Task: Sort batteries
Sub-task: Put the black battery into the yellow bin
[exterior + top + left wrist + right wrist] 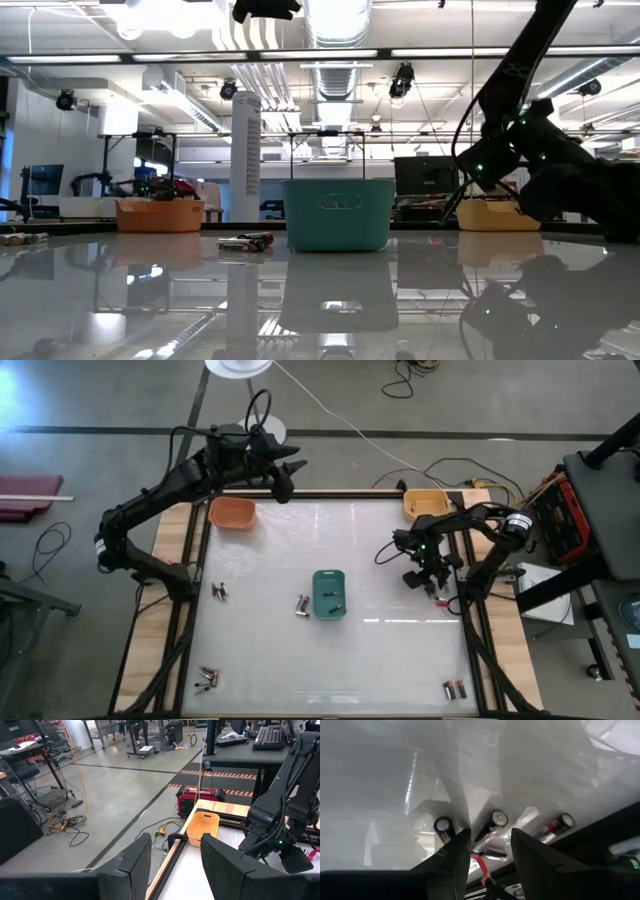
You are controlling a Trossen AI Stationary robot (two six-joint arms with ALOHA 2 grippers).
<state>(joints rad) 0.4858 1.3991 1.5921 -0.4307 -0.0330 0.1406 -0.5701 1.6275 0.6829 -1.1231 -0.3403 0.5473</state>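
Batteries lie in small groups on the glossy white table: by the right edge (pixel 437 592), left of the teal bin (pixel 302 604), at the left (pixel 219 591), near left (pixel 207 678) and near right (pixel 455 688). A few lie in the teal bin (pixel 329 593). My right gripper (pixel 432 580) hangs low over the right-edge group, open. In its wrist view one dark battery (pixel 491 823) lies between the fingertips (pixel 490 837), with one battery (pixel 443 826) on one side and another (pixel 559 825) on the other. My left gripper (pixel 285 485) waits open, high over the far edge.
An orange bin (pixel 232 512) stands at the far left corner and a yellow bin (pixel 425 503) at the far right. The table's black frame rail (pixel 468 630) runs close beside the right gripper. Bare tabletop stretches between the teal bin and the right arm.
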